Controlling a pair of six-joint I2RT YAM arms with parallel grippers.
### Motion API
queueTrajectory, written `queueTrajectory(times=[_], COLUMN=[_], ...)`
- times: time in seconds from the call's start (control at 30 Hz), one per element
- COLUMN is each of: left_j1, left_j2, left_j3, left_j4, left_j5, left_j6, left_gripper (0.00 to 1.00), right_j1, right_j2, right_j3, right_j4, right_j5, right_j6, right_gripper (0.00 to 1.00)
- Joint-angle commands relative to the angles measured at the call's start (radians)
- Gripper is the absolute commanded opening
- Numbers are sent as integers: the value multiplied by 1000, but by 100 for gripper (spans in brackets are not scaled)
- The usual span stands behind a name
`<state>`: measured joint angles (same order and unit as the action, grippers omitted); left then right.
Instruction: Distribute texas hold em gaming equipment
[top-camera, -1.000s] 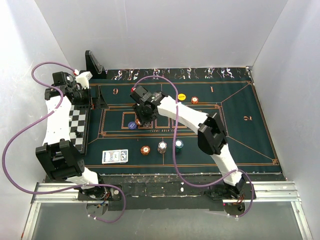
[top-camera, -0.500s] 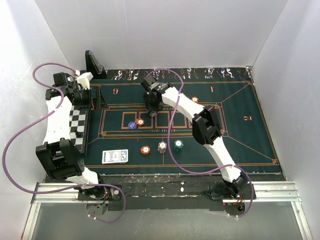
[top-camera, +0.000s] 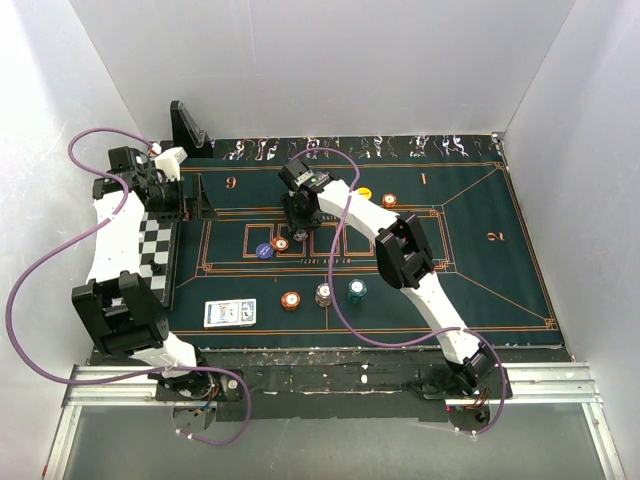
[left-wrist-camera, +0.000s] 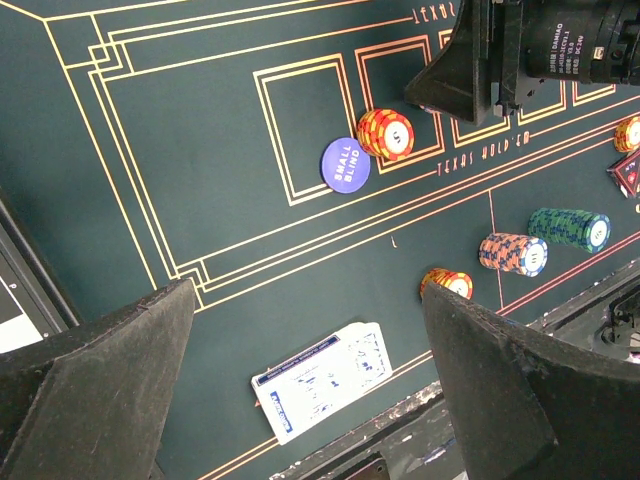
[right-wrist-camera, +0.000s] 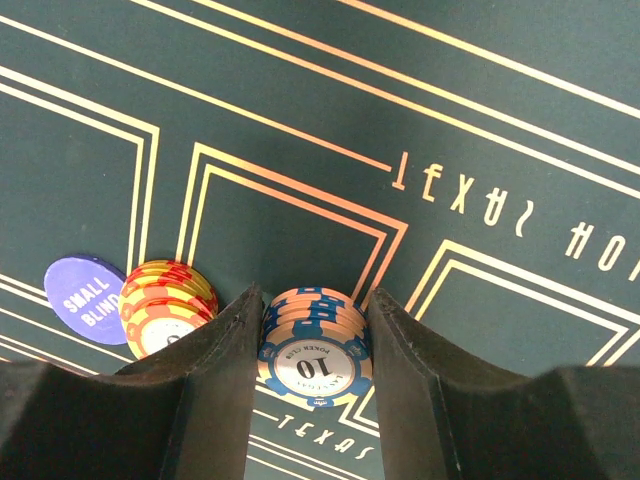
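Observation:
My right gripper (top-camera: 299, 231) (right-wrist-camera: 315, 330) is shut on a short stack of blue-and-orange chips (right-wrist-camera: 315, 352) marked 10, low over a card box printed on the green mat (top-camera: 480, 260). Just left of it stand a red-and-yellow chip stack (right-wrist-camera: 163, 303) (top-camera: 280, 243) and the blue small-blind disc (right-wrist-camera: 88, 290) (top-camera: 264, 250). My left gripper (top-camera: 166, 196) (left-wrist-camera: 308, 292) hangs open and empty over the mat's left side. The deck of playing cards (top-camera: 229, 313) (left-wrist-camera: 325, 380) lies near the front edge.
Three chip stacks stand in a row near the front: orange (top-camera: 290, 300), pale (top-camera: 323, 294), teal (top-camera: 357, 291). A yellow disc (top-camera: 364, 193) and an orange chip (top-camera: 389, 200) lie further back. The chequered board (top-camera: 155, 250) lies at the left, a black stand (top-camera: 188, 125) behind it.
My right gripper swung right and back from the small-blind disc, then came forward and down beside the red-and-yellow stack. Its elbow shifted left. The left arm has stayed still.

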<state>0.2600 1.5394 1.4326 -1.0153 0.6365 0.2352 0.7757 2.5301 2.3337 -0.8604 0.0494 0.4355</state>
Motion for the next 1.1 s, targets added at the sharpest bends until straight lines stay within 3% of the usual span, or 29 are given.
queueTrajectory(times=[0.0, 0.27, 0.37, 0.53, 0.77, 1.07], left_j1=[7, 8, 10, 10, 15, 15], left_j2=[-2, -8, -13, -24, -38, -70], left_j3=[-3, 0, 5, 6, 29, 35], left_j4=[17, 14, 11, 6, -11, -23], left_j5=[22, 23, 22, 17, 12, 14], left_j6=[12, 9, 10, 10, 12, 1], left_gripper=[98, 98, 98, 98, 98, 98], right_j1=[5, 10, 13, 13, 14, 65], right_j2=[22, 10, -10, -82, -333, -691], right_j3=[36, 30, 21, -3, -178, -632], right_j4=[12, 8, 9, 6, 58, 158], right_j5=[-34, -42, -42, -11, 56, 35], right_j6=[20, 11, 6, -3, -20, -96], right_gripper=[35, 62, 78, 82, 84, 88])
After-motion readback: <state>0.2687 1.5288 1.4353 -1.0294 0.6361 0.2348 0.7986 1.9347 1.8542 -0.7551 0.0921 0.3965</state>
